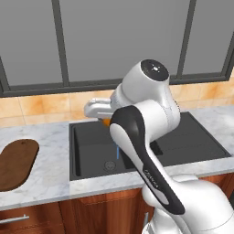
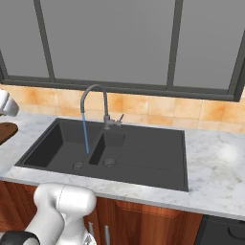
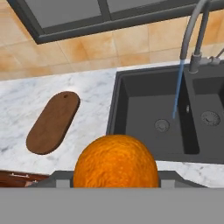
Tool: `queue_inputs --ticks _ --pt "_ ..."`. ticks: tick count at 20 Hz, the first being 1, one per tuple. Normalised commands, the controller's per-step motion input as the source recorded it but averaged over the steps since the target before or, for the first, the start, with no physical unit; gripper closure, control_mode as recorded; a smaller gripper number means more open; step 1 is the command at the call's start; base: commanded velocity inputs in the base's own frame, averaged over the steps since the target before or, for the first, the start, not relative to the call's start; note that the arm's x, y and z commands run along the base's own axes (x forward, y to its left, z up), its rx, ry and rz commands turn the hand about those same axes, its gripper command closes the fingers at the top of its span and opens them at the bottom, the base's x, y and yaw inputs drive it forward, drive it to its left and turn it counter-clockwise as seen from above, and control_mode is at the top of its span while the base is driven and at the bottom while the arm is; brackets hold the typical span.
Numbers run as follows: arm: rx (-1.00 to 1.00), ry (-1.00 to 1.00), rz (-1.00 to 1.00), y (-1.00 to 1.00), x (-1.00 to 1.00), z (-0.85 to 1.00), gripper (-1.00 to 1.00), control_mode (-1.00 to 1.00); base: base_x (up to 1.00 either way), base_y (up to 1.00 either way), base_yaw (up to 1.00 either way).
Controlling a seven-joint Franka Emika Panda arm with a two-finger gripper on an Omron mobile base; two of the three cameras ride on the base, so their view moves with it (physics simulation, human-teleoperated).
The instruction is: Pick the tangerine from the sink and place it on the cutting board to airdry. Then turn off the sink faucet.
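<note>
While gripped, tangerine (image 3: 115, 162) — round, bright-orange, finely pebbled skin.

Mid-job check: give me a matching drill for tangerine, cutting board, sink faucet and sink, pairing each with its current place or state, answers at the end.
Things:
1. tangerine
2. cutting board
3. sink faucet
4. sink

States:
A. bare, lying on the marble counter beside the large basin
B. running, a thin blue stream falling toward the large basin
C. held up in the gripper, above the counter's front edge
D. black basins with no fruit left in them

Pairs: 1-C, 2-A, 3-B, 4-D
</note>
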Motion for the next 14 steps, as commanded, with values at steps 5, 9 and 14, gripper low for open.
queue_inputs --ticks 5,9,14 --pt "0.07 0.01 0.06 0.22 0.03 -0.18 1.00 -1.00 0.00 0.00 0.00" --pt "0.04 -0.02 0.07 0.21 0.00 -0.27 1.00 -1.00 0.00 0.00 0.00" --pt "0.01 -0.07 0.08 0.26 -0.01 -0.17 1.00 -1.00 0.00 0.00 0.00"
